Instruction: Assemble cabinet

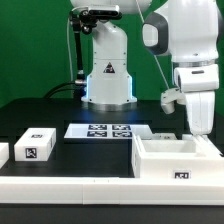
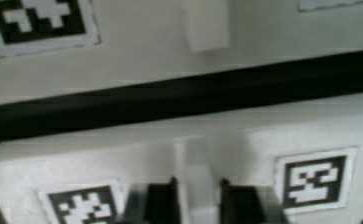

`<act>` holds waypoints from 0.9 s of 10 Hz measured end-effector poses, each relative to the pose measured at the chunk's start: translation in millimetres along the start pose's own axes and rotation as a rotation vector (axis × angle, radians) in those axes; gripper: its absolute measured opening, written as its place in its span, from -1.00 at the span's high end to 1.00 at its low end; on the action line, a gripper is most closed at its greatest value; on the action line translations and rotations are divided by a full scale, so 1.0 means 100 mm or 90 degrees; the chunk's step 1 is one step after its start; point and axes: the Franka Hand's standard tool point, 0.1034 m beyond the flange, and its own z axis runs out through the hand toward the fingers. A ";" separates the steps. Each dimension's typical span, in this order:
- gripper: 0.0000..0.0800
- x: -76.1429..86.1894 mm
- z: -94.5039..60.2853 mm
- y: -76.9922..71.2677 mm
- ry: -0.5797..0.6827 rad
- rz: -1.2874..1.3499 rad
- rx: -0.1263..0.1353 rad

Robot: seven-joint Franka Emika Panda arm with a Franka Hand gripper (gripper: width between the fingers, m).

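So a raised strip on a white tagged part sits right between the fingers (image 2: 160, 208). Can't tell if they're pinching it.

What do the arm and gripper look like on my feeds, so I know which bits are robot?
The arm is glossy white, with rounded links and a grey joint cap. Its base bears a dark triangle mark above a blue glow. A black cable runs beside the base. The gripper has a white body and dark fingers.
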 end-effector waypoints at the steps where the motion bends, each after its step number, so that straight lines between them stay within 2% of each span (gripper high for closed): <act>1: 0.85 0.00 0.00 0.00 0.000 0.000 0.000; 7: 0.85 -0.01 -0.02 0.00 -0.003 -0.005 0.001; 8: 0.85 -0.10 -0.15 0.02 -0.019 -0.026 0.008; 9: 0.85 -0.23 -0.34 0.03 -0.035 -0.041 0.007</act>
